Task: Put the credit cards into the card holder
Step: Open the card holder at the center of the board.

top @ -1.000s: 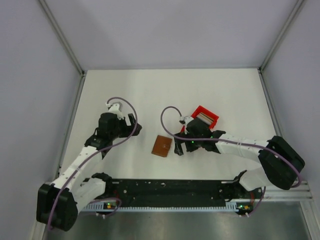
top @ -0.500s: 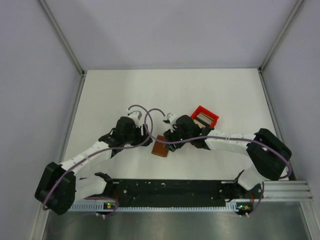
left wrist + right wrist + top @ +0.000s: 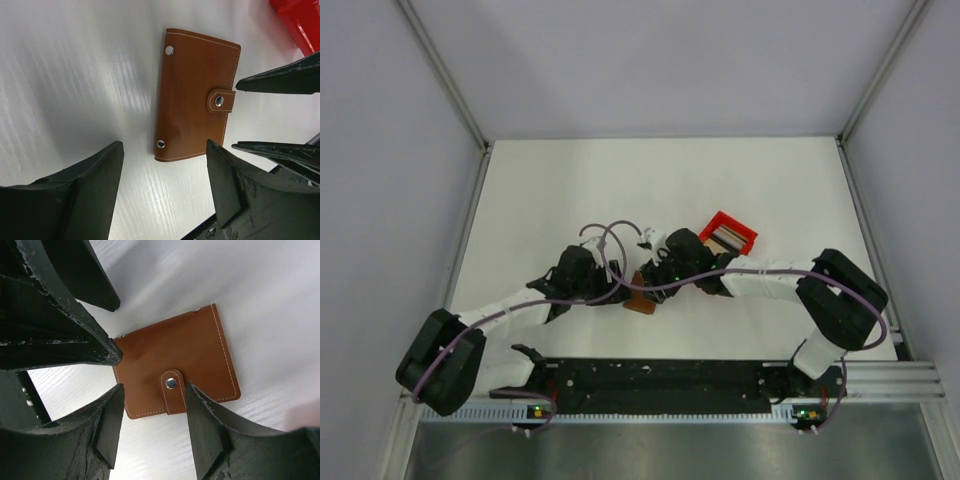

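Left wrist view: the brown holder (image 3: 192, 95) lies flat and shut on the white surface (image 3: 75, 75), tab snapped. The left tool (image 3: 164, 150) hangs over it, fingers apart, gripping nothing. The right tool (image 3: 154, 390) faces it from the opposite side, fingers likewise apart on either side of the tab end, clamping nothing. From above, both arms hide most of the holder; only its near end and a strip up to its far end show. Near the right tool, a red bin (image 3: 740, 225) holds cards (image 3: 724, 237) standing on edge, too small to count. Pale grey walls (image 3: 660, 60) enclose the surface.
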Available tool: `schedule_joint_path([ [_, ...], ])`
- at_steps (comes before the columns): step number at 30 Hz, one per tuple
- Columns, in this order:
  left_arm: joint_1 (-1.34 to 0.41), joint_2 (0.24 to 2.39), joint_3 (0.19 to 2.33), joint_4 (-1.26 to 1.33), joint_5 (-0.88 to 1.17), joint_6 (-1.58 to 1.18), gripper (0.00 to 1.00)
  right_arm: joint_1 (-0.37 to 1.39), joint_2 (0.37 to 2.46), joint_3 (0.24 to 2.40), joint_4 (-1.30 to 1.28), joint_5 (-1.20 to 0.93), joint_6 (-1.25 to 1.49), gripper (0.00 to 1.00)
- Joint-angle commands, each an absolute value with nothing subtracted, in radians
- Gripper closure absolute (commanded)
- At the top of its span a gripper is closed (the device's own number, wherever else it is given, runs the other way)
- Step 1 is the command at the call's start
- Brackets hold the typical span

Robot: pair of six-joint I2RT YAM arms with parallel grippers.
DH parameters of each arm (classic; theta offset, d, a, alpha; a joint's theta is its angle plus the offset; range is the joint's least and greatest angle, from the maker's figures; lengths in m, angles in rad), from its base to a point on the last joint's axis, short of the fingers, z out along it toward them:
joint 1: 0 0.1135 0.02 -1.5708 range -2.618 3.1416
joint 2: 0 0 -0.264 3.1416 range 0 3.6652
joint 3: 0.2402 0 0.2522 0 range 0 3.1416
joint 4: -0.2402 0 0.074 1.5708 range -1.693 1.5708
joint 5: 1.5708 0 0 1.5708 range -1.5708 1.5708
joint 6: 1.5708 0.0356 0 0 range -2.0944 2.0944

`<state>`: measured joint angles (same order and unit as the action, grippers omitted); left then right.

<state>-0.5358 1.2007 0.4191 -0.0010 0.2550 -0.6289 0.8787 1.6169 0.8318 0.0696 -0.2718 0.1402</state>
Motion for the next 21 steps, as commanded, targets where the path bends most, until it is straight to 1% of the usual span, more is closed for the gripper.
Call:
schedule_joint_path([
  [1,-0.540,1.239,0.402,0.107,0.311,-0.692,0.28,0.847,1.661,0.842,0.095,-0.376,0.143,0.48],
  [6,-0.545,1.288,0.408,0.110,0.327,-0.680,0.24,0.805,1.677,0.816,0.112,-0.440,0.181,0.47],
  [11,-0.546,1.339,0.405,0.127,0.385,-0.663,0.25,0.802,1.724,0.796,0.124,-0.449,0.238,0.47],
  [13,-0.546,1.351,0.391,0.158,0.419,-0.667,0.31,0.802,1.743,0.772,0.153,-0.451,0.268,0.48],
  [15,-0.548,1.361,0.377,0.192,0.443,-0.679,0.34,0.804,1.747,0.738,0.198,-0.449,0.305,0.48],
  [16,-0.549,1.362,0.373,0.207,0.449,-0.681,0.38,0.804,1.746,0.715,0.224,-0.454,0.317,0.48],
  [18,-0.549,1.368,0.364,0.224,0.449,-0.689,0.48,0.804,1.743,0.695,0.244,-0.448,0.334,0.48],
  [20,-0.549,1.371,0.367,0.224,0.443,-0.686,0.65,0.804,1.740,0.689,0.252,-0.457,0.341,0.49],
  [21,-0.549,1.371,0.376,0.210,0.436,-0.678,0.72,0.802,1.736,0.686,0.255,-0.465,0.336,0.49],
])
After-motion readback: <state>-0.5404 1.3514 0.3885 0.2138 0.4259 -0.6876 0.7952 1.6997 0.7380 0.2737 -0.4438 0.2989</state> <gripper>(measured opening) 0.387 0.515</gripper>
